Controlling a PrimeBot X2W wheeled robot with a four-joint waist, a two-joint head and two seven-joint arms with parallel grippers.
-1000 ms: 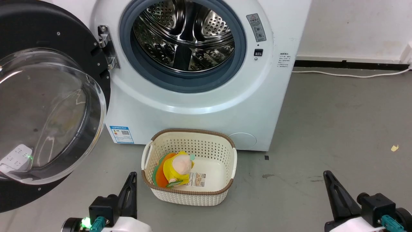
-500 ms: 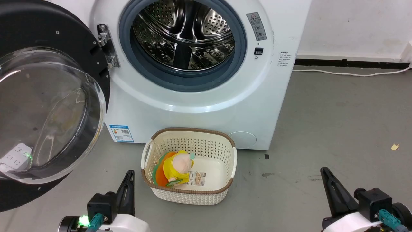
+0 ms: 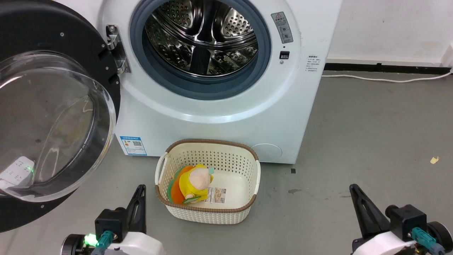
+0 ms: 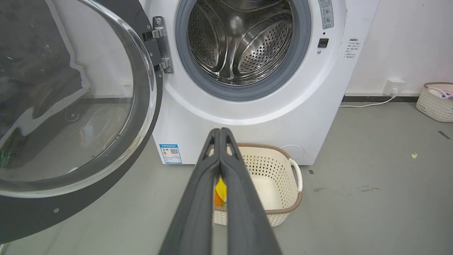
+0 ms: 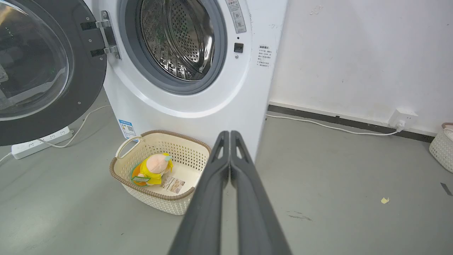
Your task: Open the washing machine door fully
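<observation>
Left gripper: two dark fingers pressed together, empty, low over the floor just left of the cream basket. Right gripper: fingers likewise closed on nothing, well right of the basket. Washing machine door: swung wide on its hinge at the left of the washing machine, apart from both grippers.

The washing machine is white, its gasket grey-blue around a shiny steel drum dotted with small holes; a blue label sits low on the front left. The washing machine door is glossy black around a clear glass bowl. The near basket is cream, perforated in a fine grid, with a brown rim; the toy inside is yellow and orange. The left tool and right tool are black.
</observation>
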